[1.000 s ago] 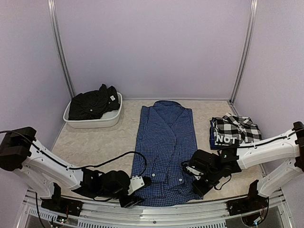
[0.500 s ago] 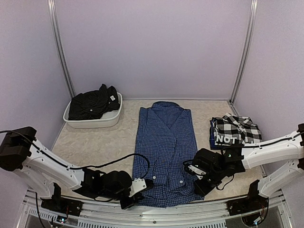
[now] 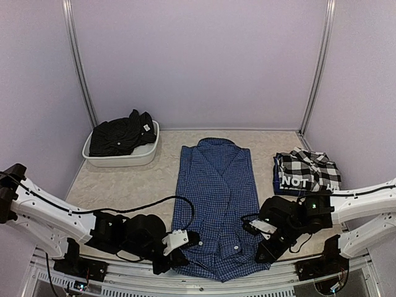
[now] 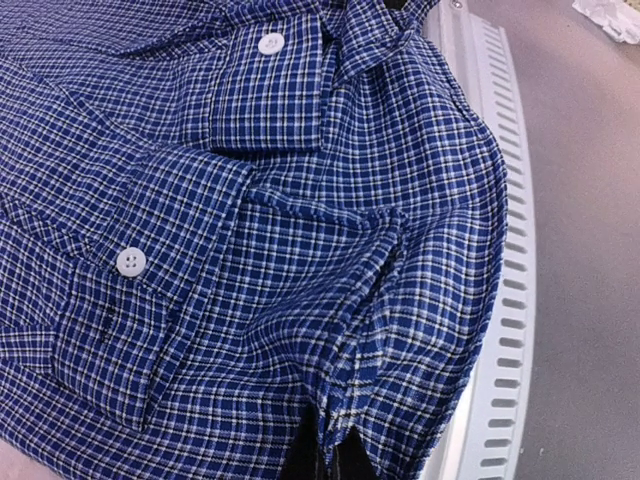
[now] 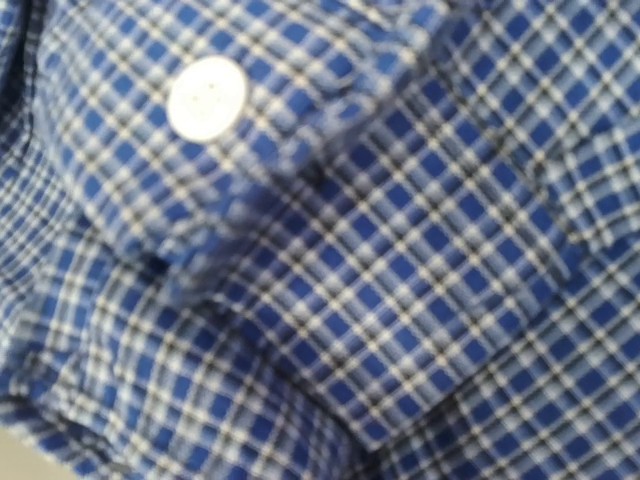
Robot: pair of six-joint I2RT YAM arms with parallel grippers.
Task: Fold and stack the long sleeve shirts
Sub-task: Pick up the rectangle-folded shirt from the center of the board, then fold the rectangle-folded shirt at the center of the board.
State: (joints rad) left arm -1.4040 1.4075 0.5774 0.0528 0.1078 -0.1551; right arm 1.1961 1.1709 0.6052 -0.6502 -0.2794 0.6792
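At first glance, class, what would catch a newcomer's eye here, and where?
A blue checked shirt lies flat down the middle of the table, the left tool and right tool shut on its near hem. A black shirt fills the white tub far left; a black-and-white checked shirt sits at right.

Table (image 3: pixel 124 185): pale mottled top, slotted metal rail (image 4: pixel 503 300) along the near edge. Three things sit directly on it. White tub (image 3: pixel 124 159) at far left. Blue checked shirt (image 3: pixel 216 192) laid lengthwise down the middle, collar at the far end, hem bunched and overlapping the rail. Black-and-white checked shirt (image 3: pixel 309 170) folded at far right, well apart from the tub.
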